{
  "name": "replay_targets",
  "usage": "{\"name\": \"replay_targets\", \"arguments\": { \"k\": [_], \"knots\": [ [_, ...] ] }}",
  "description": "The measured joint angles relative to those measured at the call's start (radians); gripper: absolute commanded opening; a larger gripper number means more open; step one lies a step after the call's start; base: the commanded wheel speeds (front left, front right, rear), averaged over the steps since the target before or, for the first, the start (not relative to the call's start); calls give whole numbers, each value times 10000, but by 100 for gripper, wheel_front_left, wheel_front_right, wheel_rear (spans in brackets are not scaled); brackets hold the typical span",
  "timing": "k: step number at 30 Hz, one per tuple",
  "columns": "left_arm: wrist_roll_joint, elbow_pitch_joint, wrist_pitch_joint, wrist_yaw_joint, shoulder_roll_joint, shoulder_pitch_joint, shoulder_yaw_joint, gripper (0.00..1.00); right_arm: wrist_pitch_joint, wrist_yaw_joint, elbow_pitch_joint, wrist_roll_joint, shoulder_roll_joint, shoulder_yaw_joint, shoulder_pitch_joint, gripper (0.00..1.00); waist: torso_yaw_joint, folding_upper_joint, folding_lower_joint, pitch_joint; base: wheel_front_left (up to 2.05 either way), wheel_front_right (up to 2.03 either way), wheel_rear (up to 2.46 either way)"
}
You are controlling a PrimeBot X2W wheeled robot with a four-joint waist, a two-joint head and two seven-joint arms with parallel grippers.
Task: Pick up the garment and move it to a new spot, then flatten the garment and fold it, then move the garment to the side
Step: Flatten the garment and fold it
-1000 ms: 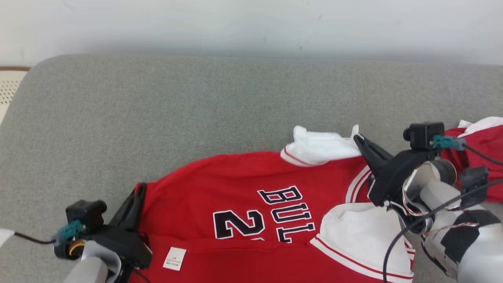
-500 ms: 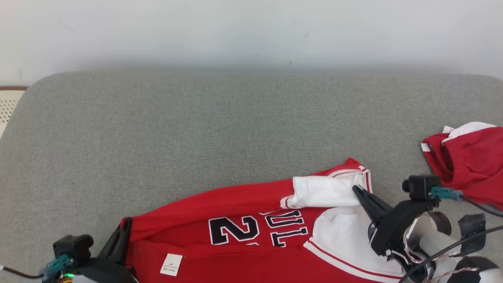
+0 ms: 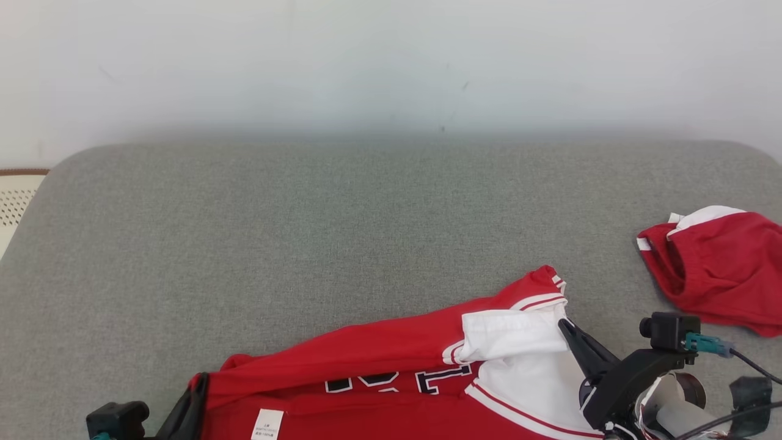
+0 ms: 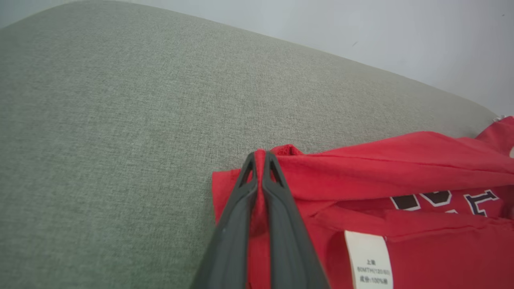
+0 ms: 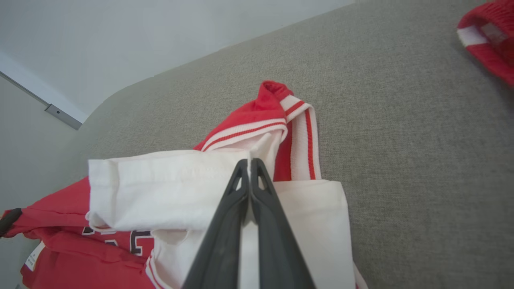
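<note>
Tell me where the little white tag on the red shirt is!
In the head view the white tag sits at the bottom left, on the red jersey, just right of the left gripper that pinches the jersey's edge.

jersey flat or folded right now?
Partly folded, not flat: the red, white-sleeved basketball jersey has its far edge doubled over the black lettering, care label showing. Left gripper and right gripper are shut on it.
</note>
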Motion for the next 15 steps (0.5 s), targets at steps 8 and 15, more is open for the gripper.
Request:
{"name": "replay_targets", "arguments": {
  "k": [8,15],
  "knots": [
    [79,-121,0,0,-92,302,56,18,-153,0,-374,-17,-59,-353,429,0,-138,0,0,-184,0,0,0],
    [1043,-123,0,238,-199,502,1022,100,-182,-2,215,-579,71,-1344,679,100,-209,1,0,-160,0,0,0]
  ]
}}
